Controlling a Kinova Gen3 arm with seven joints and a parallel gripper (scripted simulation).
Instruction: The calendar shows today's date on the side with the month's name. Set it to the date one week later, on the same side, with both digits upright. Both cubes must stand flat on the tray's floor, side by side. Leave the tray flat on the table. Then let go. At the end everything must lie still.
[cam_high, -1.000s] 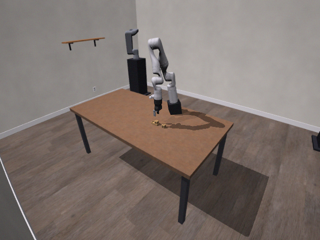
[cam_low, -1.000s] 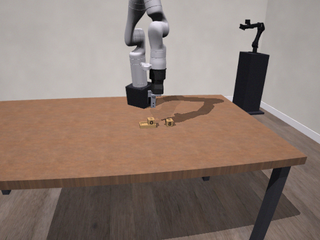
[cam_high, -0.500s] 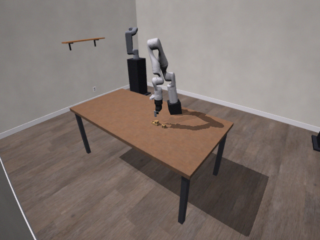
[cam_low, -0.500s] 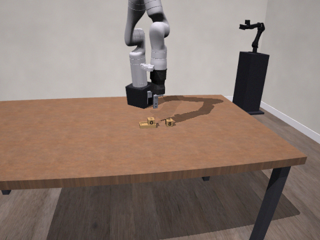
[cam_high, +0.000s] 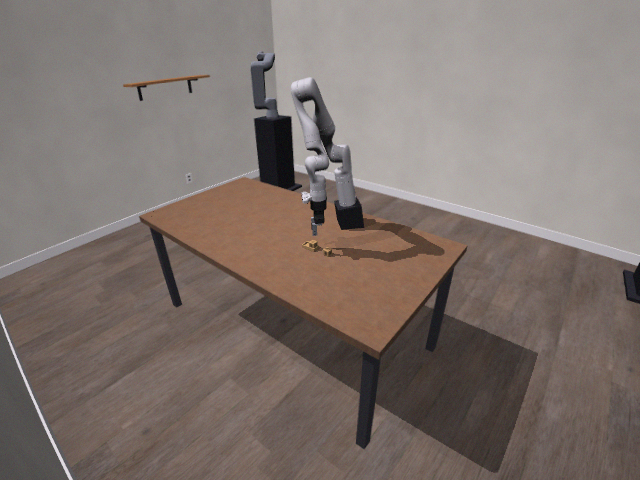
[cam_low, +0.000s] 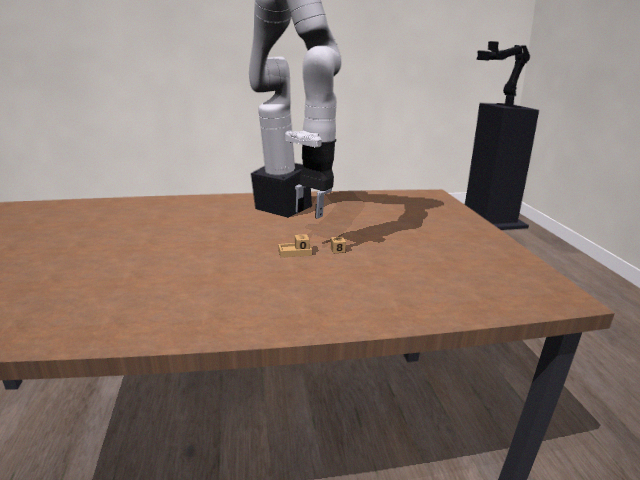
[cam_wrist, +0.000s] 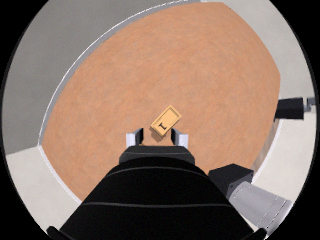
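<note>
A small wooden tray (cam_low: 294, 250) lies flat on the table. One cube (cam_low: 301, 241) stands in its right half and shows a 0 on the near side. A second cube (cam_low: 338, 244) stands on the table just right of the tray and shows an 8. My gripper (cam_low: 309, 204) hangs open and empty above the table, a little behind and above the tray. In the wrist view the tray (cam_wrist: 164, 123) lies between my open fingers, far below them. In the top view the tray (cam_high: 307, 245) and the loose cube (cam_high: 327, 252) lie below my gripper (cam_high: 313, 227).
My black base block (cam_low: 279, 191) stands on the table behind the tray. A black pedestal with another arm (cam_low: 500, 162) stands on the floor beyond the table's right end. A wall shelf (cam_high: 166, 81) hangs far off.
</note>
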